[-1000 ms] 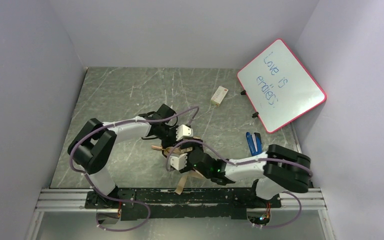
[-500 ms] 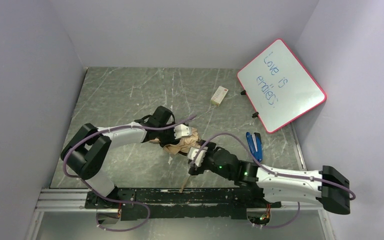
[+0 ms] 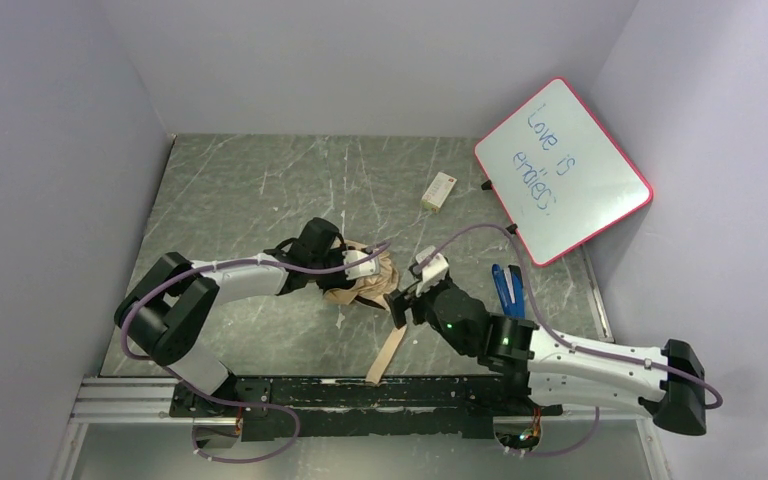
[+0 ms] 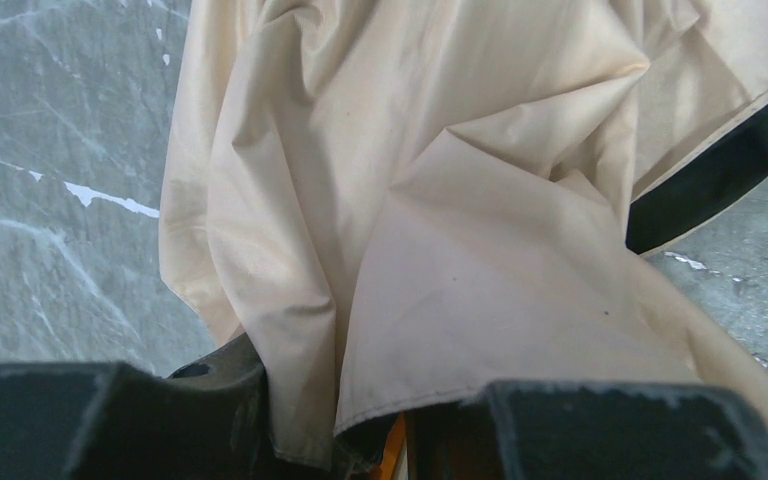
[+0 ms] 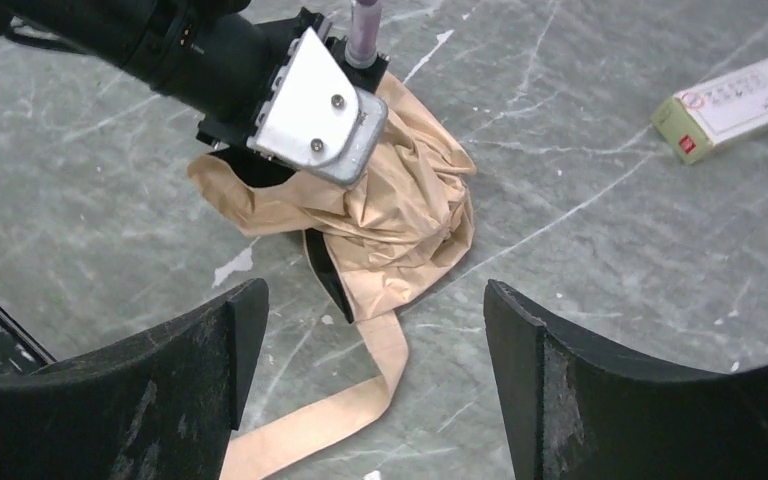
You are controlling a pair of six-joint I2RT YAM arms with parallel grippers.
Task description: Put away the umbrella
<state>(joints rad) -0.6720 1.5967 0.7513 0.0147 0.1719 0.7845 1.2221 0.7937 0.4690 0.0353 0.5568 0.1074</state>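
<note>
The umbrella (image 3: 372, 283) lies as a crumpled tan bundle in the middle of the table. Its tan strap (image 3: 390, 350) trails toward the near edge. My left gripper (image 3: 360, 266) is at the bundle's left side and is shut on it. In the left wrist view, tan fabric (image 4: 440, 200) fills the frame, and a sliver of orange handle (image 4: 396, 452) shows between the jaws of the left gripper (image 4: 370, 420). My right gripper (image 3: 407, 291) hovers open just right of the bundle. In the right wrist view the right gripper (image 5: 375, 300) holds nothing, with the umbrella (image 5: 405, 215) and strap (image 5: 355, 405) beyond it.
A pink-framed whiteboard (image 3: 563, 170) leans in the far right corner. A small blue stapler-like object (image 3: 506, 286) lies close to the right arm. A small white box (image 3: 440, 190) sits farther back. Walls close in on three sides, and a metal rail (image 3: 360, 395) runs along the near edge.
The right arm has stretched out to the right, and its gripper has drawn back off the bundle to its right side. The left gripper has shifted the umbrella toward the far side, still gripping it.
</note>
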